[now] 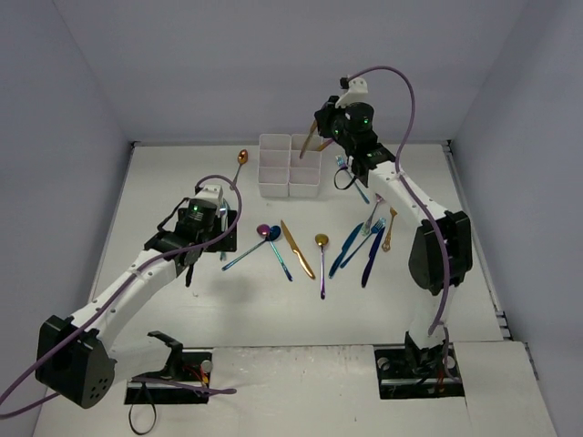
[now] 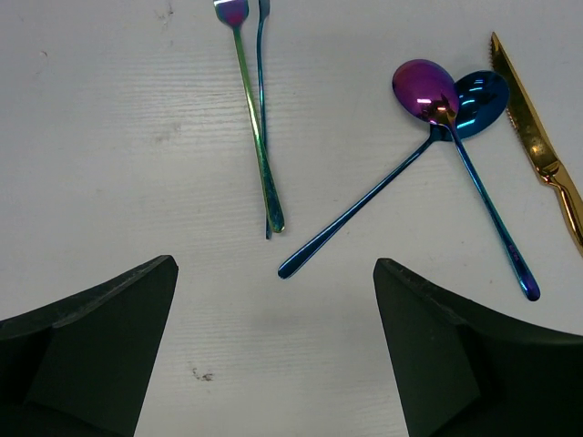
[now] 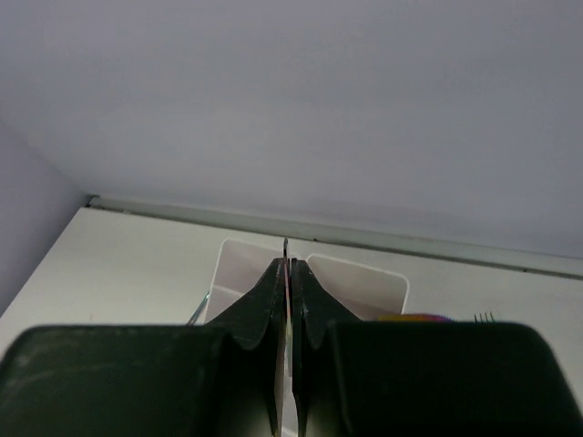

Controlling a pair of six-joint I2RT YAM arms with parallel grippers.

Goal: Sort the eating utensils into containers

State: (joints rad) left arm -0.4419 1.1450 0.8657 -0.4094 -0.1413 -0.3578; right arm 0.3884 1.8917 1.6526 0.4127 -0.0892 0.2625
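Observation:
Several eating utensils lie on the white table. In the left wrist view an iridescent fork (image 2: 256,127) and a blue one (image 2: 262,82) lie side by side, with a purple spoon (image 2: 424,85) crossed over a blue spoon (image 2: 481,98) and a gold knife (image 2: 539,150) to the right. My left gripper (image 2: 273,350) hangs open and empty just short of the blue spoon's handle end; from above it (image 1: 205,259) is left of that spoon pair (image 1: 268,233). My right gripper (image 1: 318,127) is shut on a gold utensil (image 1: 310,142) slanting down over the white containers (image 1: 273,146); its thin edge (image 3: 286,246) pokes out between the fingers.
A gold spoon (image 1: 241,158) lies left of the containers and a blue fork (image 1: 343,165) to their right. More utensils spread across the middle: a gold-bowled spoon (image 1: 322,244), blue pieces (image 1: 348,248) (image 1: 373,257), a copper one (image 1: 389,229). Walls close in on three sides.

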